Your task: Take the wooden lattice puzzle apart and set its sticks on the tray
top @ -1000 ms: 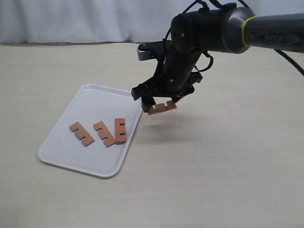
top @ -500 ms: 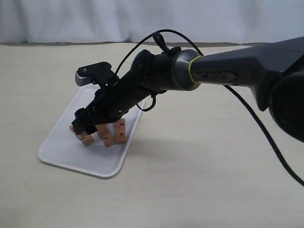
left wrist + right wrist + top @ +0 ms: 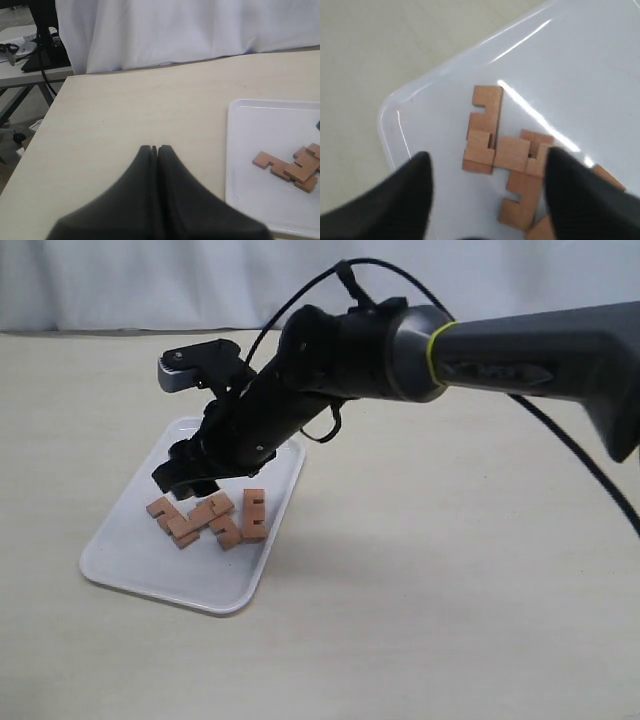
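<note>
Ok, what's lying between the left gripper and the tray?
Nothing. In the left wrist view, only bare table separates the shut left gripper from the tray.

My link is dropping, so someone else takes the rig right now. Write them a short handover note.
Left gripper: shut, holding nothing, apart from the tray.
Right gripper: fingers open, nothing held, hovering low over the sticks.
Things: all four sticks lie separate on the tray, bunched, one resting across its neighbours.
Done: disassembly and placing.
Left: probably only lifting the right arm clear.
</note>
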Controlling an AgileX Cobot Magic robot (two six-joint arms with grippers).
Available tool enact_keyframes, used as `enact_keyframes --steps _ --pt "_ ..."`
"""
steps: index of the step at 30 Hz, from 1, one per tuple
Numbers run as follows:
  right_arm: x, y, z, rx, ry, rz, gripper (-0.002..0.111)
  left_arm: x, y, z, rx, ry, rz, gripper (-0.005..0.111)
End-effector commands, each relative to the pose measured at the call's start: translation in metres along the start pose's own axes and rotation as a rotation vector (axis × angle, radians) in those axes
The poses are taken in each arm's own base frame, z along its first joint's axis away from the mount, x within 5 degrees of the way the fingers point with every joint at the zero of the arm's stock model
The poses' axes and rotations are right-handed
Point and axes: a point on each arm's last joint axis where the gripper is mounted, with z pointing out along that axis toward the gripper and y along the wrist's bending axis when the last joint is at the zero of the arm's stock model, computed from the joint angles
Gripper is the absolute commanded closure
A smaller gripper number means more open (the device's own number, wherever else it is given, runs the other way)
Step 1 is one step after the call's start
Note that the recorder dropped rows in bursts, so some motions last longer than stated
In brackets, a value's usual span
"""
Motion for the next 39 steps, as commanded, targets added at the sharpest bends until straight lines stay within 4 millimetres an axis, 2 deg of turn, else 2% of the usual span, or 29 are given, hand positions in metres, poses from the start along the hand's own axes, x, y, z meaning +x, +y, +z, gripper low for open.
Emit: enact_keyframes --steps 1,5,10,14,20,27,35,39 --pt "0.000 -0.006 -0.041 0.193 0.103 -0.020 0.102 -0.001 0.000 0.000 0.000 -0.018 0.000 0.107" --pt "0.010 -0.022 -0.076 0.362 0.260 -0.032 0.104 -0.001 0.000 0.000 0.000 -0.018 0.000 0.107" --pt "0.035 -0.047 -0.113 0.349 0.478 0.133 0.104 -0.001 0.000 0.000 0.000 -0.018 0.000 0.107" --pt "0.054 -0.061 -0.135 0.356 0.486 0.202 0.104 -0.001 0.000 0.000 -0.001 -0.018 0.002 0.107" --pt "0.075 -0.074 -0.163 0.418 0.258 0.243 0.104 -0.001 0.000 0.000 -0.001 -0.018 0.002 0.107" --pt "0.081 -0.057 -0.200 0.451 0.048 0.204 0.104 -0.001 0.000 0.000 -0.001 -0.018 0.002 0.107" --pt "0.088 -0.021 -0.270 0.479 -0.143 0.153 0.104 -0.001 0.000 0.000 -0.001 -0.018 0.002 0.107" --pt "0.104 -0.003 -0.303 0.522 -0.258 0.103 0.104 -0.001 0.000 0.000 -0.001 -0.018 0.002 0.107"
